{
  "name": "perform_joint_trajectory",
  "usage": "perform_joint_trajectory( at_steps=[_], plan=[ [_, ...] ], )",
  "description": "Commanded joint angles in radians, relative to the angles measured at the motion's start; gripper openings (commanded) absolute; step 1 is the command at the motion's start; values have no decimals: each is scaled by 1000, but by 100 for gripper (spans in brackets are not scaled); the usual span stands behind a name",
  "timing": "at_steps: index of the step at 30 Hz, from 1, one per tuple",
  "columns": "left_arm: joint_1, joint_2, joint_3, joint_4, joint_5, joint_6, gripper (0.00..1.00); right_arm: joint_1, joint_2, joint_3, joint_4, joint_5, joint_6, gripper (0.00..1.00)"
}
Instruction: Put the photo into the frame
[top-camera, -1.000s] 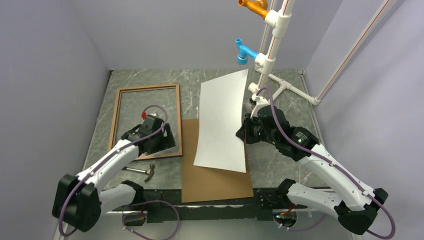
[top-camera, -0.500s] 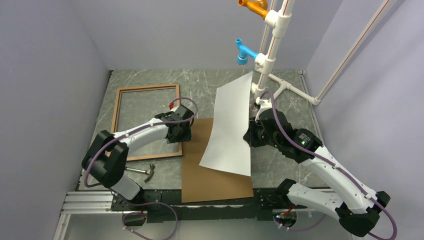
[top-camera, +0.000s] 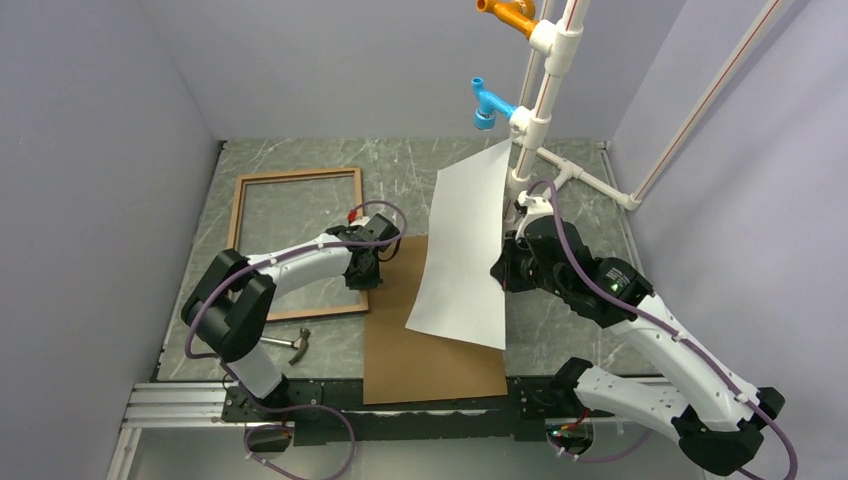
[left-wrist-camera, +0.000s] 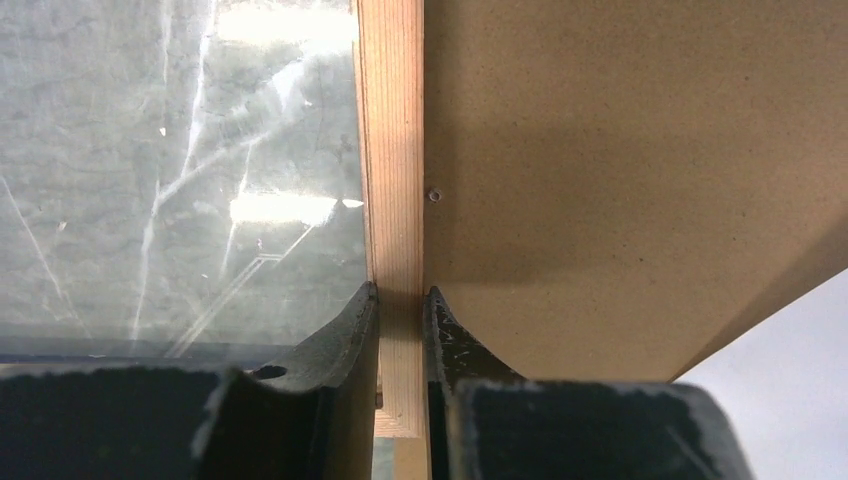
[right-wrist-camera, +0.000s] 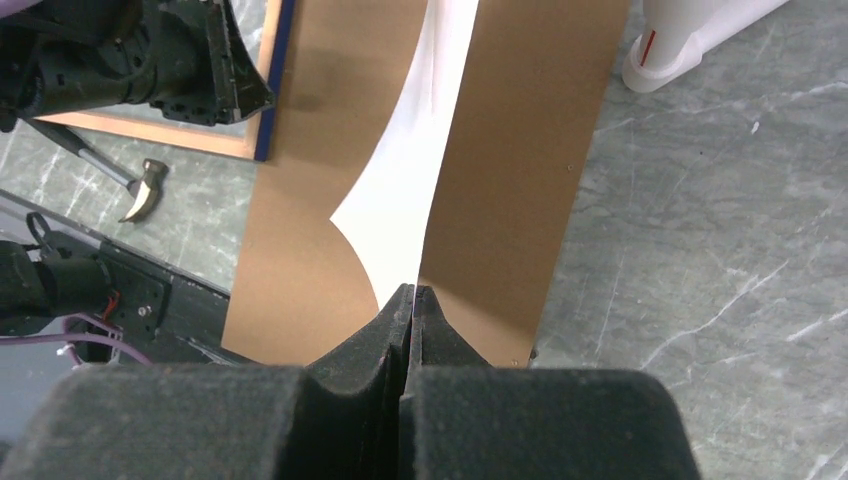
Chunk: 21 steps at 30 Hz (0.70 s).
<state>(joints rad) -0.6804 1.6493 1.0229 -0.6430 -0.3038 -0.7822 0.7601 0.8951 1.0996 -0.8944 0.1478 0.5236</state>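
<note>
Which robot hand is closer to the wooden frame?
Left. The left gripper clamps the frame on its rail beside the brown board. The right gripper is across that board, pinching the photo.

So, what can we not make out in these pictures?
- Printed face of the photo: every view shows only white.
- Backing board, top view: middle hidden under the photo.
- Frame, left wrist view: near corner mostly covered by the left hand.
- Hammer, top view: handle end under the left arm.
</note>
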Motion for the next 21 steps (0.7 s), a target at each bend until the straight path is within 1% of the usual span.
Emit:
perform_joint_trajectory(
  at_steps=[1,6,12,17,21],
  plan=[
    [-31,-9,68,-41,-24,-19,0,-3,-27,74,-15,12,-7,0],
    [-64,-58,111,-90,-41,-40,0,-2,-49,118,-29,12,-7,0],
    [-102,-87,150,-79,-14,-56,0,-2,-107,140,20,-47,-18,0],
    [-143,-62,175,-17,37,-69,0,-3,-132,161,30,-79,-17,0],
    [-180,-10,233,8,66,-76,0,-4,-134,194,16,-78,-18,0]
  ],
)
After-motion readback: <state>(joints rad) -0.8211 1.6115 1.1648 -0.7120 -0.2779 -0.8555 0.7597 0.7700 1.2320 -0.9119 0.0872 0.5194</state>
